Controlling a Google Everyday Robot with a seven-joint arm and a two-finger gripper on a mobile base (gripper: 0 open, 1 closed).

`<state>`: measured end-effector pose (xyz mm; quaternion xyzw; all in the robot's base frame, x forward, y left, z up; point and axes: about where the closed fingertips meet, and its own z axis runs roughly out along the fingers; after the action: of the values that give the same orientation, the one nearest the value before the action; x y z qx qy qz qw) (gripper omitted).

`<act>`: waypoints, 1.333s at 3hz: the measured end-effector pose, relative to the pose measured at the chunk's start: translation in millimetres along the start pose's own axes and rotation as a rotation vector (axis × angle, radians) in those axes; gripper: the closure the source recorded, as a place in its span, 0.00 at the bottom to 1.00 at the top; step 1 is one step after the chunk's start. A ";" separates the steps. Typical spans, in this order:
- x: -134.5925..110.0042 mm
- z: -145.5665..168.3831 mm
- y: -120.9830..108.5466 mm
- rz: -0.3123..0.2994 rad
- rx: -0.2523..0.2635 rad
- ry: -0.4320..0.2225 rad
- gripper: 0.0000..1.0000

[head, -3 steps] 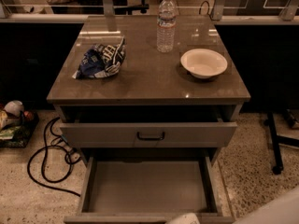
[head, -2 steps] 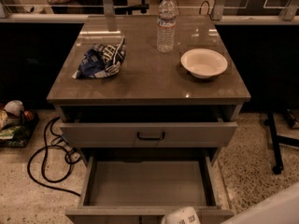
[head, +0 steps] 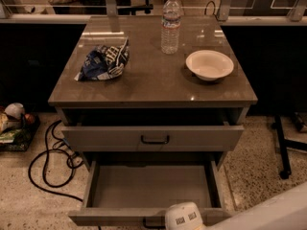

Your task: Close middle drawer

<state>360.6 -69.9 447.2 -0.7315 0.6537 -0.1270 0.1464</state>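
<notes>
The white arm (head: 273, 212) slanted in from lower right, its pale gripper (head: 184, 218) at the front of the grey-beige flat-fronted middle drawer (head: 144, 186); whether it was gripping, I couldn't tell.

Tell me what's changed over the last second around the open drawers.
The end effector has come further into view at the bottom, shifting slightly left at the front edge of the middle drawer. Nothing visibly taken hold of or let go. The middle drawer has been pushed in a little, still open; the top drawer, water bottle, bowl and chip bag have not moved.
</notes>
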 end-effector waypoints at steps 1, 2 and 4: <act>0.9 5.4 -21.2 -0.011 0.028 0.020 1.00; -1.9 13.4 -24.8 -0.009 0.031 0.020 1.00; -1.5 19.6 -28.5 -0.005 0.066 0.013 1.00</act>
<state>394.0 -64.5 439.8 -0.7272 0.6481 -0.1535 0.1660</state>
